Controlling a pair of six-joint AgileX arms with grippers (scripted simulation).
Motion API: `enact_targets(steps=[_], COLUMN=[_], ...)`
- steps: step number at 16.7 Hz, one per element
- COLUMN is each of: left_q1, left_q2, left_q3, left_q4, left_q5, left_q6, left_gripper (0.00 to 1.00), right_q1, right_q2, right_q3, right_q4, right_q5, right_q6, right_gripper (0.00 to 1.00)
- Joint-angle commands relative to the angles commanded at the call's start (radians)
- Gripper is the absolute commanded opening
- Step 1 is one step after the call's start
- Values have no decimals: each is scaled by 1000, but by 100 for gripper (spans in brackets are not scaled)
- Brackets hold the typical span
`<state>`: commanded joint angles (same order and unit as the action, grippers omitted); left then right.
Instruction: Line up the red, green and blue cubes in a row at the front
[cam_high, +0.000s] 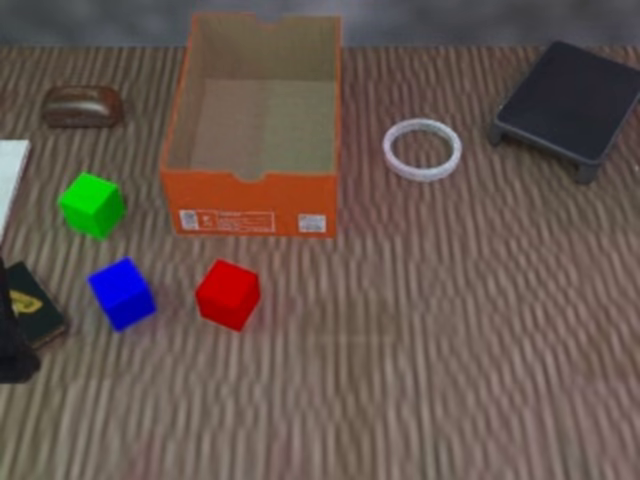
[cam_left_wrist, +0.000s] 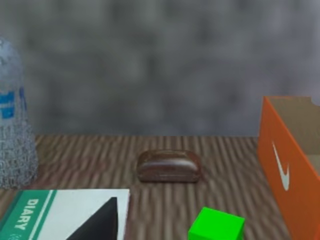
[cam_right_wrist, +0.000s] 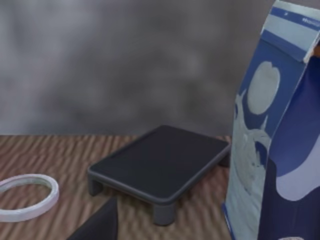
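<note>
Wood-grain counter (cam_high: 450, 350) under everything. Open orange cardboard box (cam_high: 250, 205), largest piece on it, set back and to the right of the left gripper (cam_high: 12, 345), which sits parked low at the counter's left edge; open or closed cannot be told. Dark flat tray on short legs (cam_high: 575, 100) straight ahead of the right gripper (cam_right_wrist: 97, 222), seen only in the right wrist view; its state cannot be told either. Tall blue-and-white carton (cam_right_wrist: 280, 150) close beside that gripper. White book marked DIARY (cam_left_wrist: 55, 217) just ahead of the left gripper, clear bottle (cam_left_wrist: 12, 125) beyond the book.

3 cubes, all apart from each other and from both grippers:
- red cube (cam_high: 228, 294) farthest from the left gripper, in front of the box;
- blue cube (cam_high: 122, 293) nearest, just right of the left gripper;
- green cube (cam_high: 92, 204) ahead of the left gripper, beside the box's left wall.

White ring (cam_high: 422, 149) between box and tray. Brown rounded object (cam_high: 83, 106) far ahead of the left gripper. Small dark book (cam_high: 32, 312) touching or nearly touching the left gripper.
</note>
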<state>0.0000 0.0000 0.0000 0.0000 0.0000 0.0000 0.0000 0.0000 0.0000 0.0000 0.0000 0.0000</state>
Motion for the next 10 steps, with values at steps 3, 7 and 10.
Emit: enact_targets(steps=[3,7,10], left_q1=[-4,-47,-100], left_q2=[10,155,376], left_q3=[10,149,333], left_q4=[-7,-100,-224], left_q5=[1,3,2], left_q6=[0,-3,-6], left_gripper=[100,100,100], right_q1=[0,0,0], right_q2=[0,0,0], right_q3=[0,0,0], right_q4=[0,0,0], right_q5=[0,0,0], right_q6=[0,0,0], right_gripper=[100,100,100])
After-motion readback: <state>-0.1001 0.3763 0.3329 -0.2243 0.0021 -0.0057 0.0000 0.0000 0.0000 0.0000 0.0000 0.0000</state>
